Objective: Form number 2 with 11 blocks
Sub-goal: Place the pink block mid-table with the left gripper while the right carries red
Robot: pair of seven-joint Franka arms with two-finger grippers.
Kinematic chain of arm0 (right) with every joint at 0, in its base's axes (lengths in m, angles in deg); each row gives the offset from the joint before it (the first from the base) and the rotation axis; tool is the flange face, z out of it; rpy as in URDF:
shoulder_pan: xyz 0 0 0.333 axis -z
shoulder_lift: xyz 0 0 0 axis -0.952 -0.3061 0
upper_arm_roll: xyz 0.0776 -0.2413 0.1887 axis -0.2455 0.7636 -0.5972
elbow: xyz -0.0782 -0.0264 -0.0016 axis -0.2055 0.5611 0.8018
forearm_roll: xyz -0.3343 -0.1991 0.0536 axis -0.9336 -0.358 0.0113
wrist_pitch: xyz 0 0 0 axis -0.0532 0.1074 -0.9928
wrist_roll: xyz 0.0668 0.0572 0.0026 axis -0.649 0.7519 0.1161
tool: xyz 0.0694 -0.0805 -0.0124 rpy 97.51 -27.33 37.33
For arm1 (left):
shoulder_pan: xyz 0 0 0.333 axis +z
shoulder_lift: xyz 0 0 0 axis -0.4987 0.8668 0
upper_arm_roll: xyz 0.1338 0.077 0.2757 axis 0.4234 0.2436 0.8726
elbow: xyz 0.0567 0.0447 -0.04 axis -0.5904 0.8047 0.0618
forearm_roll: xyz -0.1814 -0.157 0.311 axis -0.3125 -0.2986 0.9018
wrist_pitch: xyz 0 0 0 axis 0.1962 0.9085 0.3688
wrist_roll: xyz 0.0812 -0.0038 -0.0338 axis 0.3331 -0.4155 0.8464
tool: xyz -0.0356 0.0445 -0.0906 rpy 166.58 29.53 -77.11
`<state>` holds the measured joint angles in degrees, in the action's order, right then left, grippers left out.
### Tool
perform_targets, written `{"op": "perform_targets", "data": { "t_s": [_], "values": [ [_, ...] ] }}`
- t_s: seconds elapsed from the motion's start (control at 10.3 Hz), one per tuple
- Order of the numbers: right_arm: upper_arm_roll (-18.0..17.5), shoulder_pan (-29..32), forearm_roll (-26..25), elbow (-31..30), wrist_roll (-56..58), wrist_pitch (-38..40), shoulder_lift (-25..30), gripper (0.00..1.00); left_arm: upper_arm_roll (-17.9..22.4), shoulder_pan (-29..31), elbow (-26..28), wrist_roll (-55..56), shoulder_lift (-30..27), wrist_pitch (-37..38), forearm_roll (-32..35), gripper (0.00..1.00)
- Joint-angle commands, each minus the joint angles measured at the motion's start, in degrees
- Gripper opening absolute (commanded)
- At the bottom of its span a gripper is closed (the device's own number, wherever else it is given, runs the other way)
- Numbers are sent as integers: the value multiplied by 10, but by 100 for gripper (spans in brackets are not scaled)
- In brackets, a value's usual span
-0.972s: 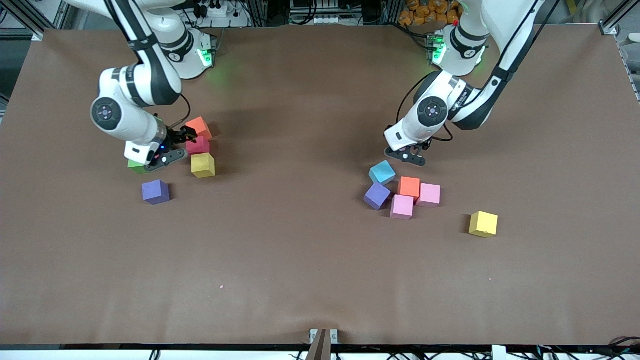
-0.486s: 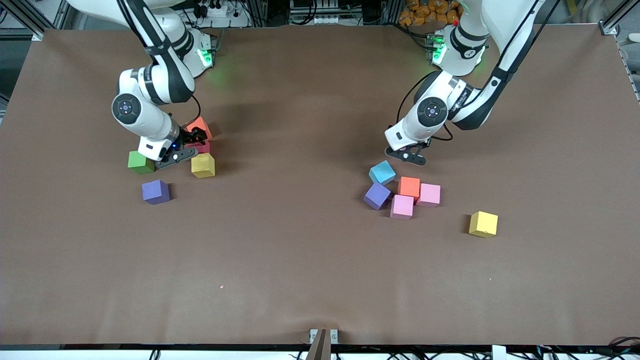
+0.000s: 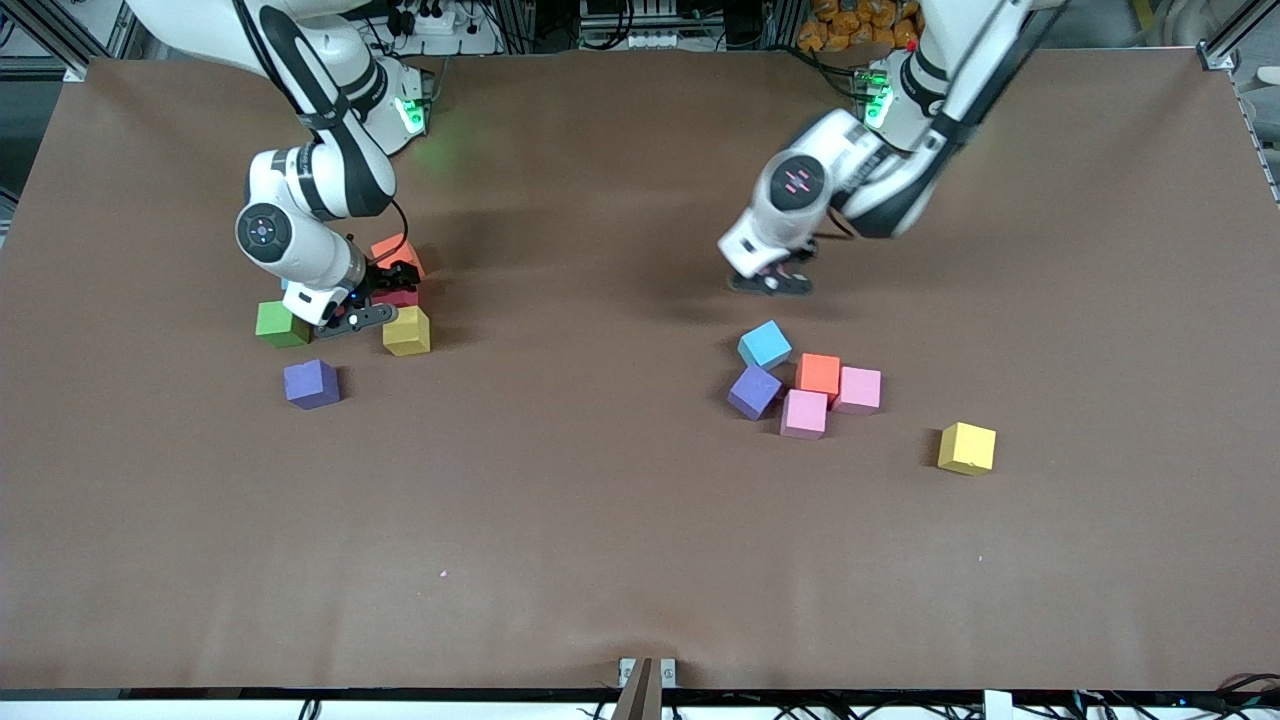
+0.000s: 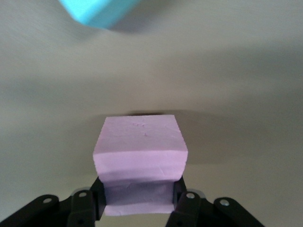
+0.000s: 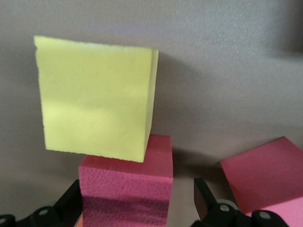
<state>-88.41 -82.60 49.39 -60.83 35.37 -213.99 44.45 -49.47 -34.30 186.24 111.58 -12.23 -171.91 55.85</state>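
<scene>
Blocks (image 3: 819, 374) lie on the brown bench (image 3: 620, 520) in two loose groups, one at each arm's end.

The left tool (image 3: 770, 283) is closed tight on a pink block (image 4: 139, 151). Its two fingers (image 4: 182, 208) press the block's side faces, so the block sits square and level between them. A cube has no long side, so it points no special way. The tool hangs over bare bench beside the light blue block (image 3: 765, 344). Near that one are a purple block (image 3: 755, 391), an orange block, and two more pink blocks (image 3: 860, 389) (these four sit close together). A yellow block (image 3: 967, 447) lies apart from them, nearer the front camera.

The right tool (image 3: 380, 296) is low at the bench with its fingers wide apart, one on each side of a red block (image 5: 125, 189). It is not squeezing it. A second yellow block (image 3: 406, 331) sits just beside the red one, nearer the front camera. Another orange block (image 3: 398, 254) is just beside it, farther away. A green block (image 3: 282, 324) and a second purple block (image 3: 311, 384) lie close by.
</scene>
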Motion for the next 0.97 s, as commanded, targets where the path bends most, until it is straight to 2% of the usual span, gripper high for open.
{"op": "perform_targets", "data": {
  "t_s": [0.0, 0.1, 0.19, 0.29, 0.58, 0.78, 0.87],
  "values": [
    [0, 0, 14, -7, -4, -4, -4, 80, -49, -4, -27, 74, 1, 20, -27, 36],
    [0, 1, 14, -7, -4, -1, -3, 44, -51, -24, -40, 96, 14, 20, -34, 36],
    [0, 2, 14, -6, -4, 1, 6, 21, -50, -57, -58, 137, 25, 20, -38, 36],
    [0, 1, 14, -5, -4, 26, 27, 16, -50, -82, -77, 172, 42, 19, -39, 36],
    [0, -5, 14, 9, 18, 123, 108, 14, -47, -128, -118, 236, 92, 11, -31, 36],
    [-1, -6, 14, 30, 110, 162, 127, 14, -36, -155, -117, 246, 108, -18, -29, 37],
    [-1, -6, 13, 43, 172, 167, 127, 14, -18, -178, -118, 247, 118, -20, -9, 37]
  ]
}}
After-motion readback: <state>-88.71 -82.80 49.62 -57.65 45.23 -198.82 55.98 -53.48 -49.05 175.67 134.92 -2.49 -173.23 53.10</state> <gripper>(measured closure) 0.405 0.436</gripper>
